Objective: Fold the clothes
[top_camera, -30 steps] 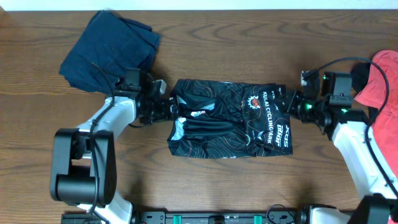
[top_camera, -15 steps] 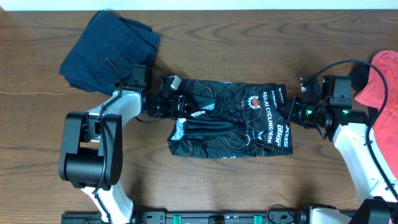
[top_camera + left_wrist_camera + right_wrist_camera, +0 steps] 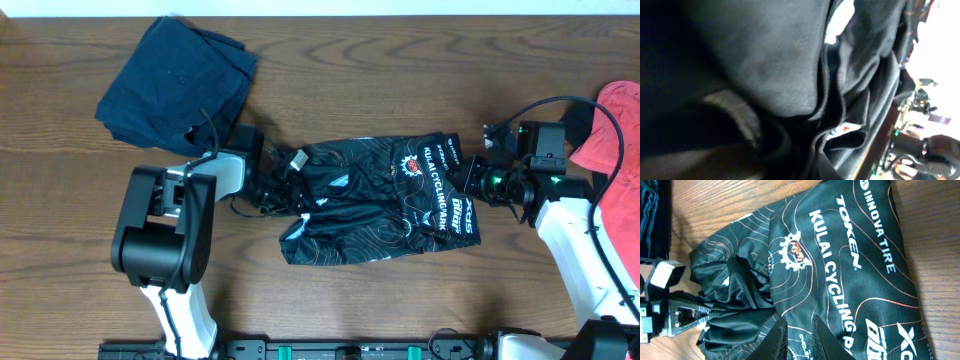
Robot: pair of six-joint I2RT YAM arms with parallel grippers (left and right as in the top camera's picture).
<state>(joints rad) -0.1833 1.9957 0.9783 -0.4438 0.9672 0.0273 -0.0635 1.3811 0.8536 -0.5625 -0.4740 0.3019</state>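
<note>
The black contour-lined short-sleeved sports jersey (image 3: 390, 200) lies rumpled on the brown wooden desk (image 3: 400, 80); left fingers (image 3: 286, 176) clamp its left edge; right fingers (image 3: 775, 337) hover over its right hem. Probably best: lift evenly, keeping it taut.

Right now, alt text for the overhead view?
Black jersey lies crumpled at centre, the left arm with jaws shut on its bunched left end, the right arm at its right edge. Navy garment upper left, coral-red garment far right.
</note>
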